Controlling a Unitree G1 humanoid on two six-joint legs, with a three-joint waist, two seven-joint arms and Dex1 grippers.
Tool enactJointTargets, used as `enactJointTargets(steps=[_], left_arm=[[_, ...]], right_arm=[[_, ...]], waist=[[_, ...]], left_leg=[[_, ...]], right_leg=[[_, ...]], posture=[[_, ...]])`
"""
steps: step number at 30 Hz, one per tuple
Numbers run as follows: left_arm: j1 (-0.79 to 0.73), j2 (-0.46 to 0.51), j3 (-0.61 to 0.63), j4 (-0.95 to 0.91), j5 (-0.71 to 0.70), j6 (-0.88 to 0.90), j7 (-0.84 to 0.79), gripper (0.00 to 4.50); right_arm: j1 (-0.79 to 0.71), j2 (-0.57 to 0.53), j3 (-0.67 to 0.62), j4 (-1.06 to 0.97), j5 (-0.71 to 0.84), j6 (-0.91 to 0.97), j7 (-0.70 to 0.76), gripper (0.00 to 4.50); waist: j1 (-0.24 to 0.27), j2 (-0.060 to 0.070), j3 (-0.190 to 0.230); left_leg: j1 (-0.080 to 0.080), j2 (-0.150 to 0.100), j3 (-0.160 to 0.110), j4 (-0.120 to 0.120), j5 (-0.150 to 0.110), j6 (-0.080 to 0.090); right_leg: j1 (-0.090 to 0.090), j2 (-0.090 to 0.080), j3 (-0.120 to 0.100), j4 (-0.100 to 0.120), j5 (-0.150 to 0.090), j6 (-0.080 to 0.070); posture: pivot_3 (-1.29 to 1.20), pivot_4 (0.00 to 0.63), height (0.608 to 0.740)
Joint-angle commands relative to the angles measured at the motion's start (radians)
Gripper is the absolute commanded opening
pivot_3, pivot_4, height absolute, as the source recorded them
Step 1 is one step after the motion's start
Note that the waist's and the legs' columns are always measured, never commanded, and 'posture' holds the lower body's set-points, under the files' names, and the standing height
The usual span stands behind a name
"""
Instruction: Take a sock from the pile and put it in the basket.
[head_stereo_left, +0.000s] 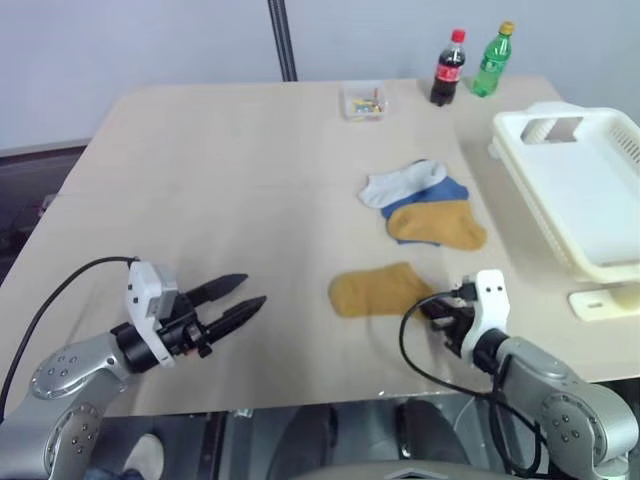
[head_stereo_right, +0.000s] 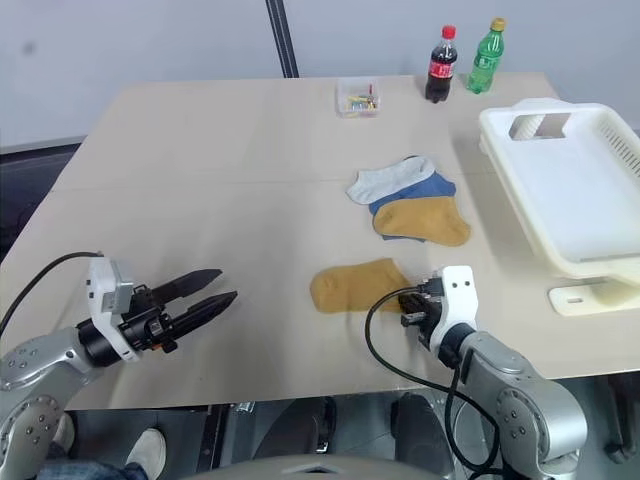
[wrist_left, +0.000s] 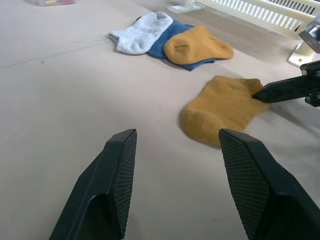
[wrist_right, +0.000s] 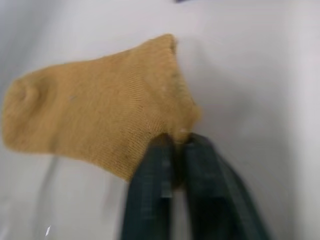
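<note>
One mustard sock (head_stereo_left: 375, 291) lies apart from the pile (head_stereo_left: 425, 205) near the table's (head_stereo_left: 220, 180) front edge, basket (head_stereo_left: 585, 190) at the right edge. Left wrist view: left gripper (wrist_left: 177, 187) spread wide, holding nothing. Right wrist view: right gripper (wrist_right: 175, 150) nearly closed, pinching that sock's cuff.

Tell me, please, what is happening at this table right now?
The robot is sorting socks into the white basket, which holds none yet. Its right hand has its fingers nearly together at the cuff edge of a lone mustard sock lying flat on the table, apart from the pile. The left hand hovers open over bare table, holding nothing. Two soda bottles and a small clear box stand at the far edge.
</note>
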Motion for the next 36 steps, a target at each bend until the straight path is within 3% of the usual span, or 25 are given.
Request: enactJointTargets(steps=[1,6,13,17,23,29,33,36], left_arm=[[-0.005,0.0,-0.003,-0.017,-0.005,-0.007,-0.005,2.8],[-0.012,-0.011,0.016,-0.034,-0.032,-0.007,0.011,2.8],[-0.073,-0.02,-0.016,-0.006,-0.019,-0.018,0.012,2.8],[-0.093,-0.04,-0.06,-0.009,-0.002,-0.019,0.018,2.8],[-0.115,-0.049,-0.086,-0.003,0.01,-0.023,0.021,2.8],[-0.111,-0.05,-0.086,-0.014,0.012,-0.019,0.022,2.8],[-0.095,-0.054,-0.086,-0.023,0.012,-0.018,0.027,2.8],[-0.089,-0.054,-0.088,-0.024,0.014,-0.021,0.028,2.8]], right_arm=[[0.019,-0.064,0.012,-0.022,0.019,-0.015,0.044,1.8],[-0.001,-0.205,-0.106,-0.025,0.063,-0.056,0.136,1.8],[-0.106,-0.436,-0.034,0.128,-0.109,-0.282,0.212,1.8],[-0.227,-0.393,-0.024,0.332,-0.208,-0.398,0.13,1.8],[-0.354,-0.326,0.067,0.554,-0.317,-0.561,0.123,1.8],[-0.405,-0.241,0.044,0.636,-0.298,-0.52,0.11,1.8],[-0.392,-0.254,0.064,0.616,-0.322,-0.533,0.137,0.08],[-0.388,-0.254,0.063,0.606,-0.33,-0.53,0.14,0.03]], waist=[[0.0,0.0,0.0],[0.006,0.0,0.0],[0.005,0.0,0.0],[0.003,-0.001,0.0],[0.003,0.0,0.001],[0.005,0.0,0.001],[0.005,0.0,0.001],[0.005,0.0,0.001]], left_leg=[[0.0,0.0,0.0,0.0,0.0,0.0],[0.0,-0.001,0.0,0.0,0.0,0.0],[0.001,0.0,0.0,0.001,0.0,0.0],[0.0,-0.001,0.0,0.001,0.0,0.0],[0.0,0.0,0.0,0.001,0.0,0.0],[0.0,-0.001,0.0,0.001,0.001,-0.002],[0.0,-0.001,0.0,0.001,0.001,-0.001],[0.0,-0.001,0.0,0.001,0.0,0.0]], right_leg=[[0.0,0.0,0.0,0.0,0.0,0.0],[0.001,-0.001,0.0,-0.001,0.0,0.0],[0.004,0.0,-0.001,0.0,0.0,0.0],[0.004,0.0,-0.001,-0.001,0.0,0.0],[0.003,0.0,-0.001,0.0,0.0,0.0],[0.003,0.0,0.0,-0.001,0.0,0.0],[0.003,0.0,0.0,0.0,0.0,0.0],[0.003,0.0,0.0,0.0,0.0,0.0]], posture=[[0.0,0.15,0.74],[0.0,0.15,0.74],[0.0,0.15,0.74],[0.0,0.15,0.74],[0.0,0.15,0.74],[0.0,0.15,0.74],[0.0,0.15,0.74],[0.0,0.15,0.74]])
